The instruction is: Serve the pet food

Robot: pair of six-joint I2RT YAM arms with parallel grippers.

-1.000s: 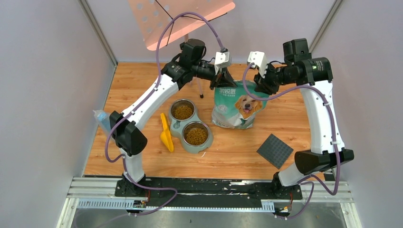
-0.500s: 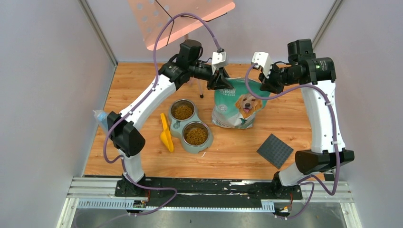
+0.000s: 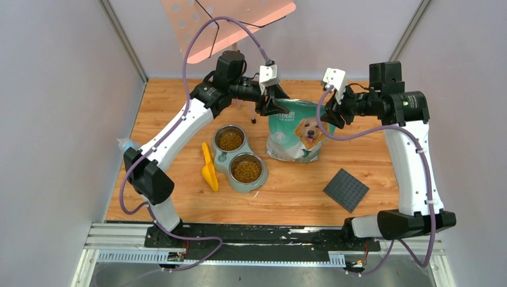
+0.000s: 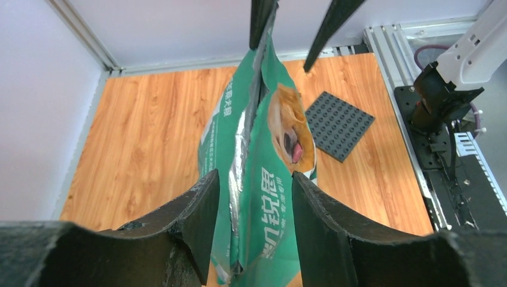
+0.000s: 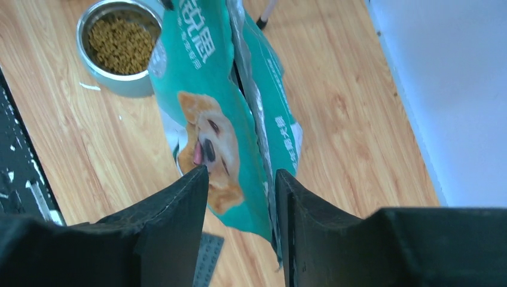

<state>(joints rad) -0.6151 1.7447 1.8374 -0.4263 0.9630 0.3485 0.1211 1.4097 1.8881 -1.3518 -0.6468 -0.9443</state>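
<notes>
Brown kibble [image 3: 246,169] fills both steel cups of a twin bowl [image 3: 225,159] sitting on the wooden floor left of centre, with a yellow scoop [image 3: 208,169] lying just beside the bowl's left edge. To the right of the bowl a teal bag [image 3: 294,134] printed with a golden dog stands upright, its flattened top edge pointing up. The left gripper [image 3: 273,106] sits at the left end of that top edge and the right gripper [image 3: 329,116] at the right end, the two facing each other across the bag. In the left wrist view the dark fingers [image 4: 200,218] are spread apart with the bag's silvery top seam running between them; no pinch shows. The right wrist view shows the same: its fingers [image 5: 179,221] stand parted on either side of the bag's top, with one kibble-filled cup visible beyond. Whether any pad touches the bag's film I cannot tell. A dark studded plate [image 3: 345,189] lies flat on the floor, near the bag's lower right and apart from it.
</notes>
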